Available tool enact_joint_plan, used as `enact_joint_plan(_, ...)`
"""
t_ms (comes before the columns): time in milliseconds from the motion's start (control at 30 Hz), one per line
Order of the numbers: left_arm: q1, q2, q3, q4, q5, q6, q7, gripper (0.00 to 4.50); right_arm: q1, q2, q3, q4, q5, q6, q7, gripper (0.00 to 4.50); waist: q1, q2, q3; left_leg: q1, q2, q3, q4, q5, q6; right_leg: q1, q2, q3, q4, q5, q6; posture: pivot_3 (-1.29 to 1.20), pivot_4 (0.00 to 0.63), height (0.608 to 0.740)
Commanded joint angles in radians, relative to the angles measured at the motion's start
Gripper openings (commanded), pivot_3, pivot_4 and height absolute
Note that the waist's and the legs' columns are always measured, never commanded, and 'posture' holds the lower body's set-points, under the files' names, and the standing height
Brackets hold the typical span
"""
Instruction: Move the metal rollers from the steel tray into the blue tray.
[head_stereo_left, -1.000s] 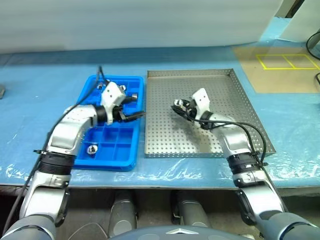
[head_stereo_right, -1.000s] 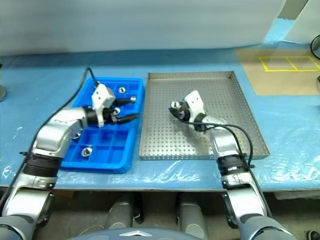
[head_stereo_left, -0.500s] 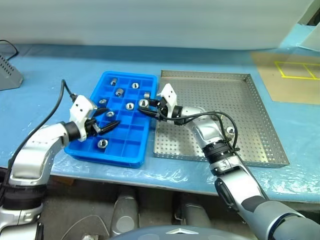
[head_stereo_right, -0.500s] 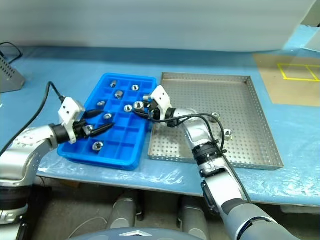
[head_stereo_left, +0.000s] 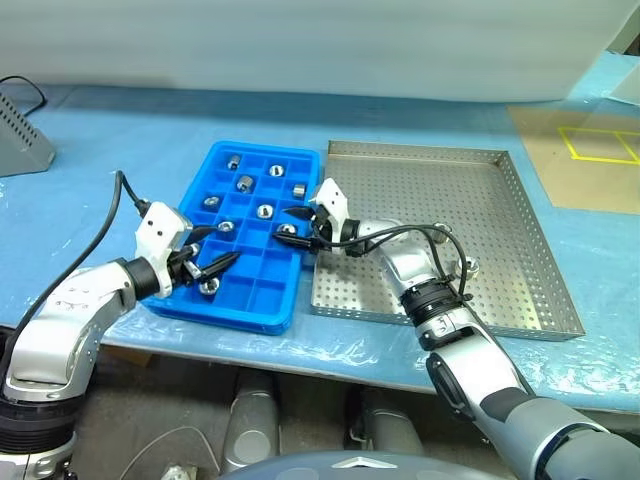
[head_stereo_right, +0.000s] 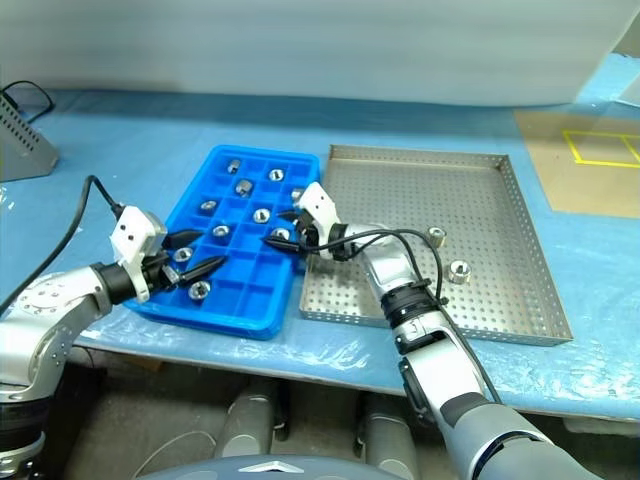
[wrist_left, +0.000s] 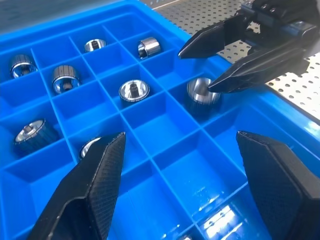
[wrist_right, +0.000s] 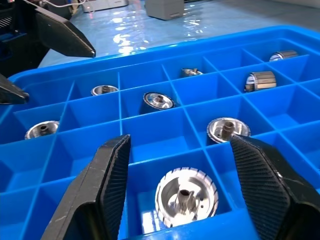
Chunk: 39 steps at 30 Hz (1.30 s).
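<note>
Opened right gripper (head_stereo_left: 297, 226) now straddles roller (head_stereo_left: 287, 231) in blue tray (head_stereo_left: 262, 300).

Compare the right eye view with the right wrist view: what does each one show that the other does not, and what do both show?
Right eye view alone: the steel tray with two metal rollers left in it, and a grey box at the table's far left.

Right wrist view alone: the ribbed rim and centre hole of the roller lying in the compartment under the right pincer.

Both: the blue tray with rollers in several compartments, and the left pincer and right pincer, each open, over it.
</note>
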<state>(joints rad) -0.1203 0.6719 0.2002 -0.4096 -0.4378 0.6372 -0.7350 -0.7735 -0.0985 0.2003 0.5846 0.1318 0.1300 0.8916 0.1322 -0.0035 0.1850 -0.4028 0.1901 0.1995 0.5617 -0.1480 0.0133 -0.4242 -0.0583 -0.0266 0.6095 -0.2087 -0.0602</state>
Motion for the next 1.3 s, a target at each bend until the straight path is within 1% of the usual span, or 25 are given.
enact_joint_plan(33, -0.048, 0.005, -0.019, 0.009, -0.011, -0.015, -0.010, 3.72, -0.016, -0.020, -0.030, -0.055, 0.005, -0.018, -0.018, 3.22, -0.001, 0.000, 0.000, 0.000, 0.000, 0.000, 0.000, 0.000, 0.000, 0.000, 0.000, 0.000, 0.000, 0.000, 0.000, 0.21, 0.150, 0.740)
enact_joint_plan(67, -0.062, 0.002, -0.030, 0.020, -0.009, -0.020, -0.015, 3.72, -0.014, -0.028, -0.039, -0.069, 0.012, -0.011, -0.023, 3.22, 0.000, 0.000, 0.000, 0.000, 0.000, 0.000, 0.000, 0.000, 0.000, 0.000, 0.000, 0.000, 0.000, 0.000, 0.000, 0.21, 0.150, 0.740)
enact_joint_plan(100, -0.087, -0.006, -0.052, 0.038, -0.003, -0.030, -0.020, 3.72, -0.012, -0.043, -0.054, -0.088, 0.022, -0.003, -0.028, 3.22, -0.001, 0.000, 0.000, 0.000, 0.000, 0.000, 0.000, 0.000, 0.000, 0.000, 0.000, 0.000, 0.000, 0.000, 0.000, 0.16, 0.150, 0.740)
enact_joint_plan(233, -0.194, -0.054, -0.165, 0.117, 0.019, -0.063, -0.056, 3.72, 0.024, -0.109, -0.122, -0.207, 0.089, 0.059, -0.016, 3.22, -0.004, 0.000, 0.000, 0.000, -0.001, 0.000, 0.001, 0.001, -0.001, 0.001, 0.000, 0.001, 0.000, 0.000, 0.001, 0.06, 0.150, 0.740)
enact_joint_plan(300, -0.257, -0.087, -0.215, 0.177, 0.032, -0.089, -0.080, 3.72, 0.045, -0.144, -0.153, -0.247, 0.088, 0.078, -0.053, 3.22, -0.010, 0.000, 0.000, 0.000, -0.001, 0.001, 0.001, 0.002, -0.003, 0.000, 0.000, 0.001, 0.000, 0.000, 0.001, 0.06, 0.150, 0.740)
enact_joint_plan(333, -0.284, -0.102, -0.236, 0.203, 0.038, -0.099, -0.090, 3.72, 0.054, -0.160, -0.165, -0.257, 0.082, 0.081, -0.072, 3.22, -0.010, 0.000, 0.000, 0.000, -0.001, 0.001, 0.001, 0.002, -0.004, 0.000, 0.000, 0.001, 0.001, 0.000, 0.001, -0.02, 0.150, 0.740)
enact_joint_plan(367, -0.314, -0.120, -0.259, 0.232, 0.045, -0.112, -0.102, 3.72, 0.067, -0.177, -0.179, -0.269, 0.076, 0.085, -0.094, 3.22, -0.015, 0.000, 0.000, 0.000, -0.001, 0.001, 0.001, 0.003, -0.004, 0.000, 0.000, 0.001, 0.001, 0.000, 0.001, -0.02, 0.150, 0.740)
enact_joint_plan(433, -0.375, -0.165, -0.301, 0.291, 0.057, -0.138, -0.120, 3.72, 0.100, -0.219, -0.201, -0.291, 0.060, 0.086, -0.127, 3.22, -0.026, 0.000, 0.000, 0.000, -0.001, 0.001, 0.001, 0.003, -0.005, 0.000, 0.001, 0.001, 0.001, 0.000, 0.001, -0.11, 0.150, 0.740)
enact_joint_plan(567, -0.471, -0.255, -0.355, 0.389, 0.059, -0.185, -0.173, 3.72, 0.177, -0.294, -0.257, -0.352, 0.048, 0.101, -0.201, 3.22, -0.056, 0.000, 0.000, 0.000, -0.001, 0.002, 0.002, 0.003, -0.004, 0.000, 0.001, 0.002, 0.001, 0.001, 0.001, -0.22, 0.150, 0.740)
enact_joint_plan(700, -0.530, -0.298, -0.408, 0.496, 0.093, -0.241, -0.245, 3.72, 0.262, -0.332, -0.299, -0.448, 0.065, 0.140, -0.250, 3.22, -0.097, 0.000, 0.000, 0.000, -0.001, 0.002, 0.002, 0.003, -0.003, 0.000, 0.001, 0.002, 0.000, 0.001, 0.001, -0.30, 0.150, 0.740)
enact_joint_plan(800, -0.573, -0.330, -0.434, 0.562, 0.114, -0.279, -0.281, 3.72, 0.330, -0.340, -0.316, -0.490, 0.052, 0.151, -0.297, 3.22, -0.123, 0.000, -0.001, 0.000, -0.001, 0.002, 0.002, 0.002, -0.002, 0.000, 0.003, 0.003, 0.000, 0.001, 0.001, -0.33, 0.150, 0.740)
enact_joint_plan(867, -0.583, -0.340, -0.438, 0.575, 0.122, -0.291, -0.291, 3.72, 0.355, -0.340, -0.321, -0.512, 0.057, 0.160, -0.313, 3.22, -0.142, 0.000, -0.001, 0.000, -0.001, 0.002, 0.003, 0.000, 0.001, 0.000, 0.003, 0.003, 0.000, 0.001, 0.001, -0.34, 0.150, 0.740)
enact_joint_plan(933, -0.589, -0.344, -0.439, 0.577, 0.123, -0.291, -0.302, 3.72, 0.402, -0.349, -0.332, -0.554, 0.071, 0.183, -0.317, 3.22, -0.149, 0.000, -0.001, 0.000, -0.001, 0.002, 0.003, 0.000, 0.001, 0.000, 0.003, 0.003, 0.000, 0.001, 0.001, -0.35, 0.150, 0.740)
enact_joint_plan(1067, -0.583, -0.324, -0.434, 0.584, 0.141, -0.294, -0.318, 3.72, 0.589, -0.415, -0.355, -0.741, 0.137, 0.275, -0.247, 3.22, -0.145, 0.001, -0.001, 0.000, -0.001, 0.002, 0.003, -0.001, 0.003, 0.002, 0.003, 0.002, -0.002, 0.001, 0.001, -0.36, 0.150, 0.740)
enact_joint_plan(1100, -0.577, -0.318, -0.431, 0.584, 0.141, -0.292, -0.321, 3.72, 0.616, -0.422, -0.373, -0.763, 0.141, 0.285, -0.260, 3.22, -0.145, 0.001, -0.001, 0.000, -0.001, 0.002, 0.003, -0.001, 0.004, 0.002, 0.003, 0.002, -0.003, 0.001, 0.001, -0.36, 0.150, 0.740)
enact_joint_plan(1200, -0.557, -0.303, -0.428, 0.571, 0.138, -0.284, -0.324, 3.72, 0.666, -0.447, -0.426, -0.764, 0.139, 0.289, -0.290, 3.22, -0.148, 0.001, -0.001, 0.000, -0.002, 0.003, 0.005, -0.003, 0.007, 0.003, 0.001, 0.003, -0.004, 0.001, 0.002, -0.37, 0.150, 0.740)
enact_joint_plan(1300, -0.550, -0.298, -0.429, 0.560, 0.139, -0.281, -0.326, 3.72, 0.671, -0.457, -0.449, -0.715, 0.128, 0.272, -0.306, 3.22, -0.150, 0.001, -0.001, 0.000, -0.002, 0.003, 0.010, -0.005, 0.008, 0.004, 0.001, 0.003, -0.003, 0.001, 0.004, -0.37, 0.150, 0.740)
